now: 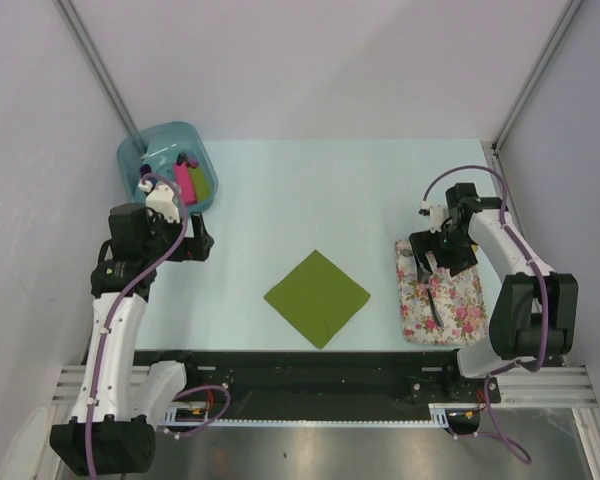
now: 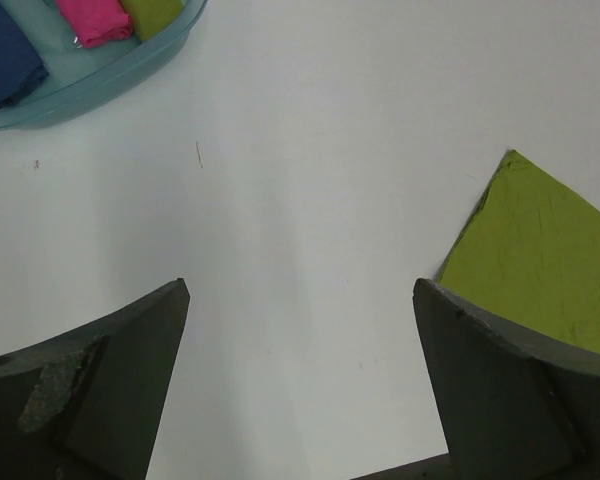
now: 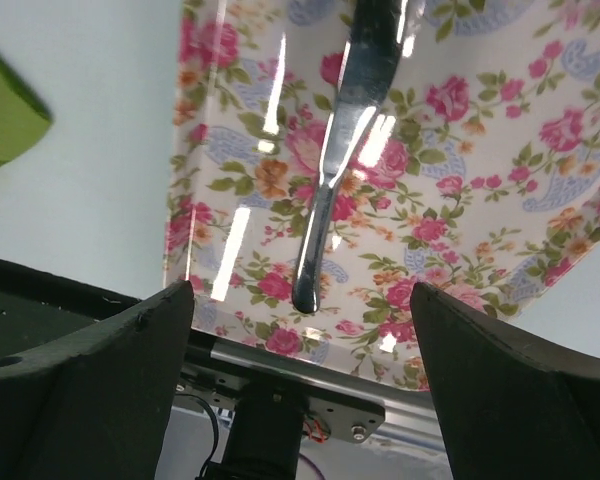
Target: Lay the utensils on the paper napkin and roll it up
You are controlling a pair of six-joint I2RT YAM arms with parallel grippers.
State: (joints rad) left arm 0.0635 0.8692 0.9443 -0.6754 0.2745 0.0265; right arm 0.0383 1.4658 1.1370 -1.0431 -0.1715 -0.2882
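Where the right tool [image 1: 436, 260] hangs: utensils [image 3: 330, 180] on the floral mat [image 1: 452, 312] are partly hidden.
Right tool: spread wide, nothing gripped.
Left tool [image 2: 300, 300]: likewise spread, empty.
Paper napkin [image 1: 317, 297]: laid left of floral mat.

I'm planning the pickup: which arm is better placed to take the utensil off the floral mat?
Right. The right gripper, open, hovers over the floral mat, the utensil lined up ahead of it in its wrist view. The left gripper, also open, sits far beyond the napkin.
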